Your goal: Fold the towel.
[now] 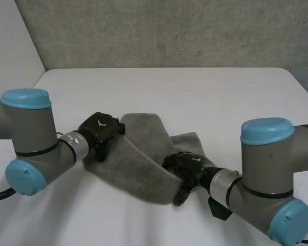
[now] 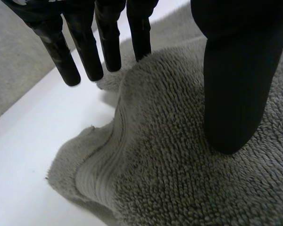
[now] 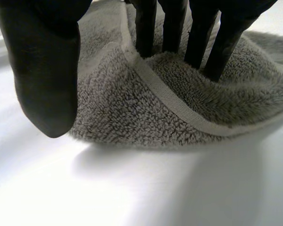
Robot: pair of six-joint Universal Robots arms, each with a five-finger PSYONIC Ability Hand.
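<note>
The grey towel (image 1: 143, 169) lies bunched in the middle of the desk (image 1: 205, 97), its long axis running far-left to near-right. The left hand (image 1: 100, 131) rests at the far-left end, unclenched. The right hand (image 1: 187, 166) presses straight fingers into the near-right end, thumb clear.

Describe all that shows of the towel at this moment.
The towel is grey looped terry with a flat woven hem. It lies bunched, partly doubled over, on the white table between the arms. The left hand rests its thumb on one end; the right hand presses straight fingers in just behind the hem.
</note>
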